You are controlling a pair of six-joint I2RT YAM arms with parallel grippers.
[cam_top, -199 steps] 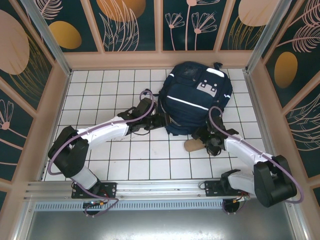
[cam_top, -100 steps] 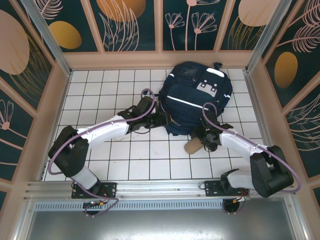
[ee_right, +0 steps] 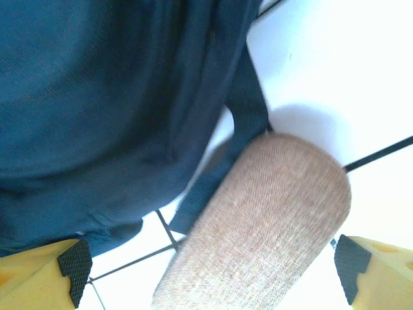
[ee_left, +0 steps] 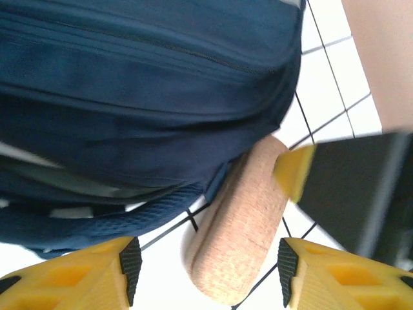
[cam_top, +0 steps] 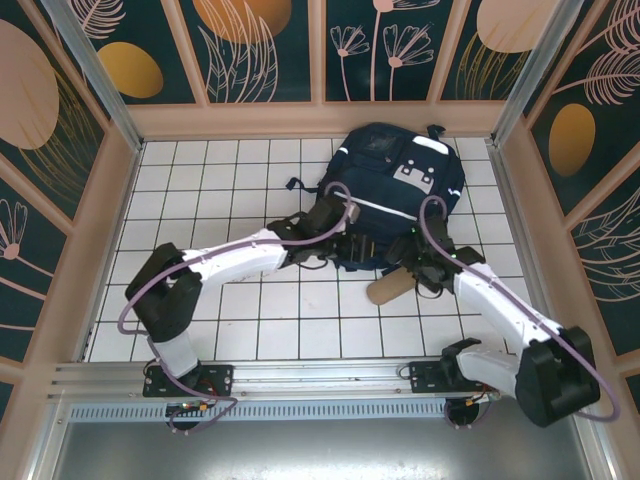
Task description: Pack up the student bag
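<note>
The student bag (cam_top: 395,190), dark navy with a white stripe and a grey-white patch, lies at the back of the tiled floor. A tan fabric pouch (cam_top: 390,288) lies against its near edge, partly over a navy strap (ee_right: 248,110). My left gripper (cam_top: 355,252) reaches in from the left. In the left wrist view its jaws (ee_left: 203,271) are open either side of the pouch (ee_left: 239,239), with gaps at both pads. My right gripper (cam_top: 413,267) hangs over the pouch's far end. Its jaws (ee_right: 213,271) stand wide open around the pouch (ee_right: 271,226).
The white tiled floor (cam_top: 250,320) is boxed in by tan walls (cam_top: 310,118) on three sides. The right gripper's yellow finger (ee_left: 295,171) and dark body (ee_left: 355,194) sit close to the right of the left gripper. Bag straps (ee_left: 97,223) trail along the floor.
The left arm swung right along the bag's near edge to the pouch and its jaws narrowed. The right gripper shifted over the pouch, which now lies more slanted.
</note>
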